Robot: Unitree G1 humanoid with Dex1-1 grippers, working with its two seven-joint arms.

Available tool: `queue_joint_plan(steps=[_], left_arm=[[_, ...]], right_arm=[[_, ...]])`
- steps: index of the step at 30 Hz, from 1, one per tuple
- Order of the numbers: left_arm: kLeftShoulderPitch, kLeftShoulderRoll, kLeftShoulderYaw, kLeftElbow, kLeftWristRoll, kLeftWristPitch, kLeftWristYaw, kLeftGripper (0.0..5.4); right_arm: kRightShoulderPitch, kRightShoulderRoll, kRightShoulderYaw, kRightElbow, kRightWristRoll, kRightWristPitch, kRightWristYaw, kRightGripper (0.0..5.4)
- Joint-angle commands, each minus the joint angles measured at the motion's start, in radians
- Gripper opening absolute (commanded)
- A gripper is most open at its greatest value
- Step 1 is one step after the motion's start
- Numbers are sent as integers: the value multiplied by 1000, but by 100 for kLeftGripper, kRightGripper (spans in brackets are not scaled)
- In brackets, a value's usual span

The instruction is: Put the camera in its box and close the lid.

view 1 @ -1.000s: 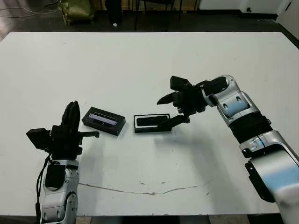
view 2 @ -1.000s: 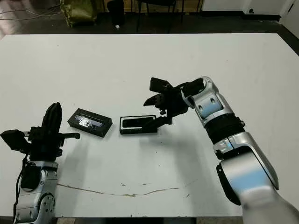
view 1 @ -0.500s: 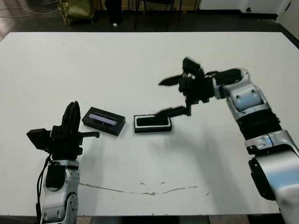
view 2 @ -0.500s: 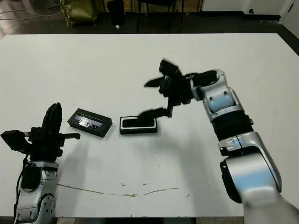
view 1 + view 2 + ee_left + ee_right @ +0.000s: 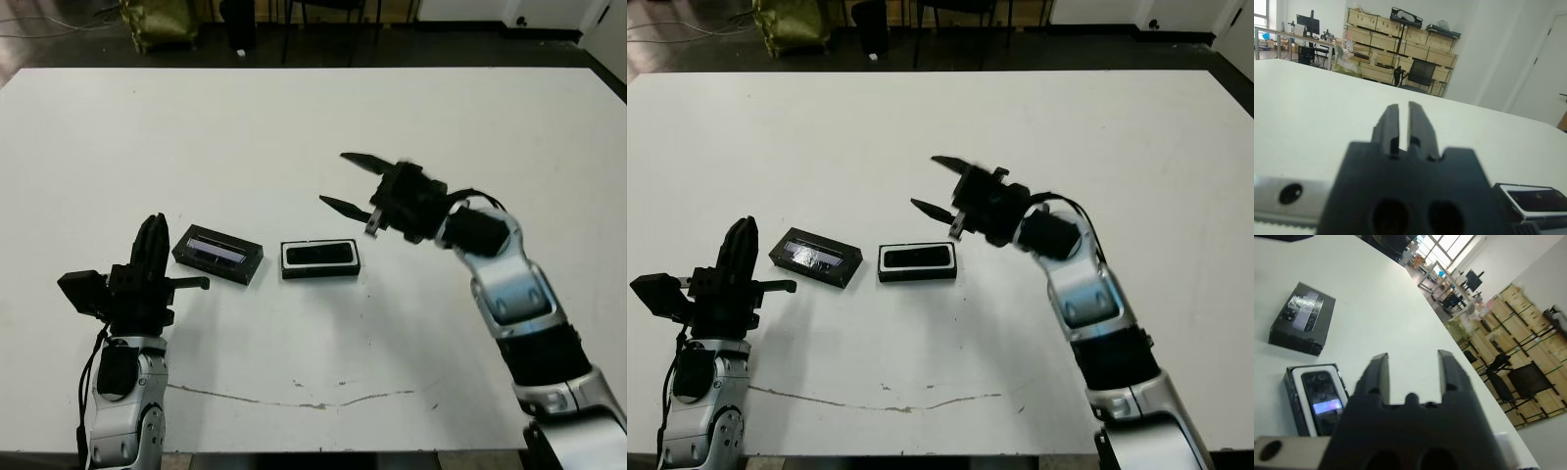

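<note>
On the white surface [image 5: 294,127], mid-scene:
Camera [image 5: 319,255]: lying inside the box [image 5: 320,259] — uncovered.
Lid [image 5: 217,254]: just left of the box, apart from it.
Right gripper [image 5: 345,182]: released, raised right of the box.
Left gripper [image 5: 149,253]: clenched — empty, near left.

Workshop room, white table in front, storage along the far wall.

White table [image 5: 294,127] with a thin crack line [image 5: 294,401] near 6 o'clock; dark floor [image 5: 59,44] beyond the far edge at 12, an olive-yellow bag [image 5: 157,20] at 11. Stacked pale wooden crates [image 5: 1400,29] against a white wall [image 5: 1488,49], black chair [image 5: 1420,73] before them, desks with monitors [image 5: 1308,22] by bright windows [image 5: 1442,242].
</note>
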Motion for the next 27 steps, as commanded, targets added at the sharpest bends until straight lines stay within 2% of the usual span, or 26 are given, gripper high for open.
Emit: queue_joint_plan(steps=[1,4,8,15,19,25,27], left_arm=[[20,7,-1,6,8,16,4,0],[20,6,-3,4,8,18,6,0],[21,8,-5,0,7,20,4,0],[20,8,-4,-4,9,27,10,0],[21,12,-5,-8,7,33,7,0],[20,8,-4,-13,1,43,10,0],[22,8,-4,-16,5,44,12,0]], right_arm=[[46,-12,18,-15,-25,9,-21,72],[69,-2,23,-21,-25,30,-36,3],[98,17,26,-30,-1,74,-39,1],[131,33,48,-39,-16,149,-57,1],[132,37,63,-32,-21,226,-52,1],[150,23,88,2,-31,209,-53,1],[163,19,93,-3,-32,226,-49,1]])
